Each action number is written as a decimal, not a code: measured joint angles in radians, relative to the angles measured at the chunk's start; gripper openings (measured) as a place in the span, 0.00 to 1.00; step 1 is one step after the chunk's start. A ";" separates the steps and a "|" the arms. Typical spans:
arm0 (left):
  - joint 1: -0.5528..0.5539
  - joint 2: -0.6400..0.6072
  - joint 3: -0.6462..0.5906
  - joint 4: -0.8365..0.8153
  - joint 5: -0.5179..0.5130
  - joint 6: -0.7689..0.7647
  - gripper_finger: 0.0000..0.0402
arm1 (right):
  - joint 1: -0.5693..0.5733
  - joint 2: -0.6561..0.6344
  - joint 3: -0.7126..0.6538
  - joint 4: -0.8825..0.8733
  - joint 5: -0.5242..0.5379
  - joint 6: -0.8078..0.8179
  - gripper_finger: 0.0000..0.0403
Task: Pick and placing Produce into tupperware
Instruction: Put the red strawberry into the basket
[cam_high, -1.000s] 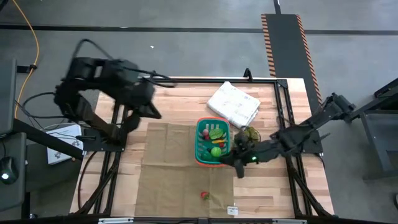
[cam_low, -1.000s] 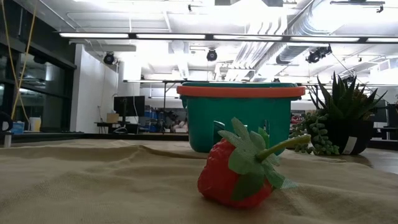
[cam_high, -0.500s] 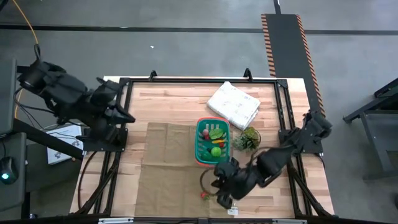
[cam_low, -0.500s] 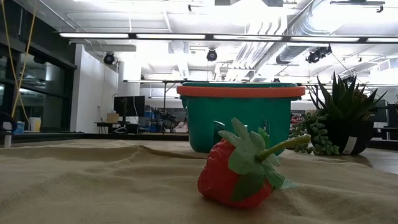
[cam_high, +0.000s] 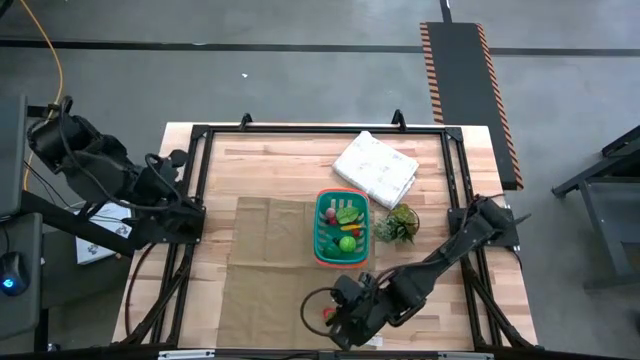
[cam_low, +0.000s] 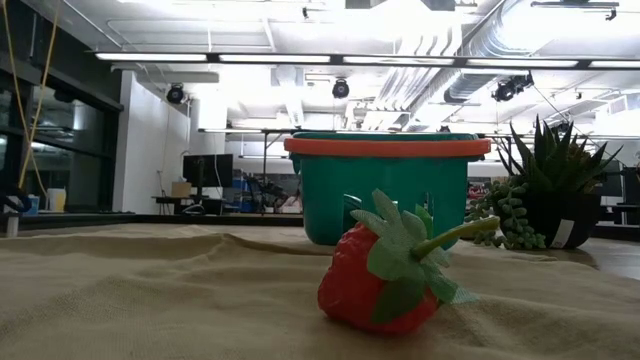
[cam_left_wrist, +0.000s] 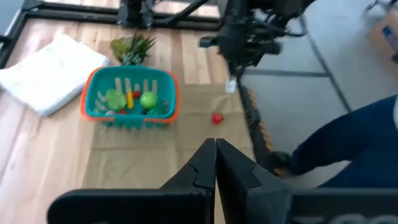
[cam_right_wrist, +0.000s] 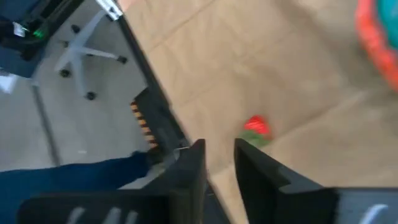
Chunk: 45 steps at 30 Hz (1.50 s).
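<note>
right pincer (cam_high: 335, 318) is over the near edge of the counter (cam_high: 270, 170), fingers a narrow gap apart and holding nothing, just beside the lone strawberry (cam_low: 392, 268) on the tan cloth (cam_high: 270, 270) — looks like the reach-in for the last piece. basket (cam_high: 342, 230) sits mid-counter, near but apart from it, with greens and other produce already inside. next it needs to open wider, drop around the berry and pinch — left pincer (cam_left_wrist: 216, 163) is closed, still moving high over the counter's left side.

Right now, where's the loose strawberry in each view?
High: strawberry on the tan cloth, near the front edge, below the teal basket.
Low: centre foreground, basket behind.
Left wrist: right of the basket.
Right wrist: mid-frame.
Shared landmark: the basket.
</note>
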 joint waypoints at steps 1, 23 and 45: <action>-0.008 -0.023 -0.036 -0.001 -0.013 -0.006 0.00 | -0.004 0.011 0.000 0.023 -0.014 0.020 0.20; -0.036 -0.439 -0.931 0.603 0.089 -0.016 0.00 | -0.060 0.150 0.000 0.063 -0.081 0.238 0.29; -0.035 -0.436 -1.066 0.764 0.109 -0.078 0.00 | -0.034 0.209 -0.002 -0.022 -0.190 0.195 0.29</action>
